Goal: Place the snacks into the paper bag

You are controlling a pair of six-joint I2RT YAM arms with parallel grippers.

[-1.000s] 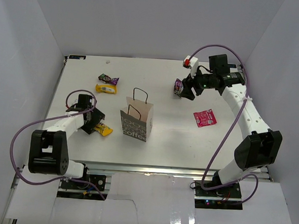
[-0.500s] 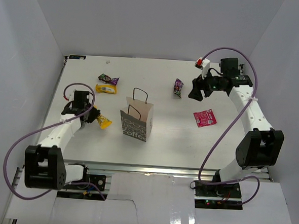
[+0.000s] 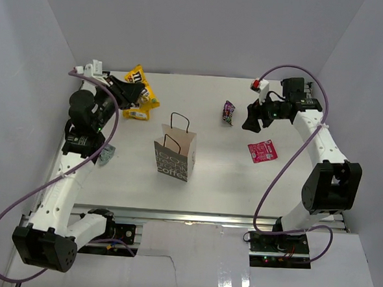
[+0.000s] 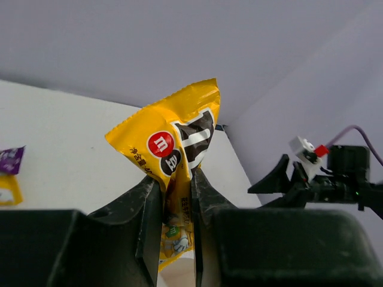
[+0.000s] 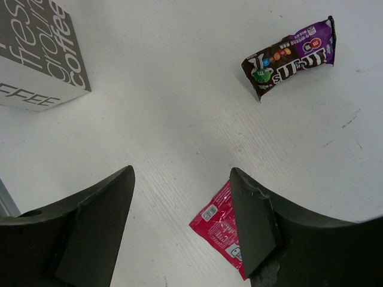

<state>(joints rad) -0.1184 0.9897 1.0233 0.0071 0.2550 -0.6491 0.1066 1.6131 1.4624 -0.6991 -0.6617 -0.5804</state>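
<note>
**Left claw grips a yellow packet up high; the bag waits mid-table**

Your left claw is clamped on the lower half of a yellow packet. The packet stands upright out of the fingers, with its crimped top edge free above them. That low grip leaves most of the wrapper hanging clear, which I judge will help it drop end-first into a narrow opening.

From above, this claw sits high over the far left of the table, well apart from the bag. The bag stands upright near the middle, its handles up and its mouth facing the ceiling. The height looks deliberate: you need to come in over the rim and handles, not at the side wall. A second yellow bar lies flat on the table between the raised claw and the bag.

Your right claw is spread wide and holds nothing. It hovers over the far right side of the table, slanting down and to the left. A purple packet lies just left of it, and a red packet lies on its near side. In the wrist view, the red one shows between the fingers, close to the right one. That suggests it is the likelier next pick, though I cannot tell for sure.

Next, carry the yellow packet right and nearer until it is over the bag's mouth, then release.
</note>
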